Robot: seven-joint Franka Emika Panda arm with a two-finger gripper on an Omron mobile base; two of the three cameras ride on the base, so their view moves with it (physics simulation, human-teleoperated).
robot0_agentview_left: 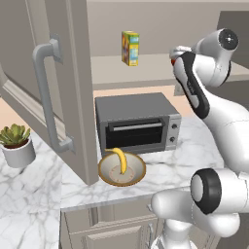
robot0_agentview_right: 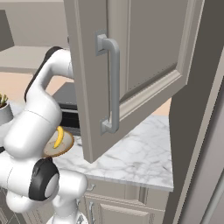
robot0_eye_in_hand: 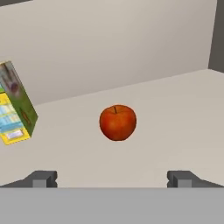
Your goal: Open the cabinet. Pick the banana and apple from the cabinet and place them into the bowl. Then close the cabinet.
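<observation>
The cabinet stands open, its left door (robot0_agentview_left: pixel 73 73) swung out over the counter and its right door (robot0_agentview_right: pixel 144 52) swung out on the other side. The red apple (robot0_eye_in_hand: pixel 117 122) sits upright on the cabinet shelf (robot0_eye_in_hand: pixel 175 113), straight ahead of my gripper (robot0_eye_in_hand: pixel 111 178). The gripper is open, its fingertips (robot0_eye_in_hand: pixel 41 178) spread wider than the apple and a short way from it. The banana (robot0_agentview_left: pixel 120 160) lies in the cream bowl (robot0_agentview_left: pixel 138 176) on the counter in front of the oven. It shows too as the banana (robot0_agentview_right: pixel 58 136) in the bowl (robot0_agentview_right: pixel 68 144) in the right base view.
A yellow multicoloured carton (robot0_agentview_left: pixel 130 47) stands on the shelf left of the apple, also seen as the carton (robot0_eye_in_hand: pixel 15 105). A grey toaster oven (robot0_agentview_left: pixel 136 121) sits under the cabinet. A potted plant (robot0_agentview_left: pixel 17 146) stands at the counter's left.
</observation>
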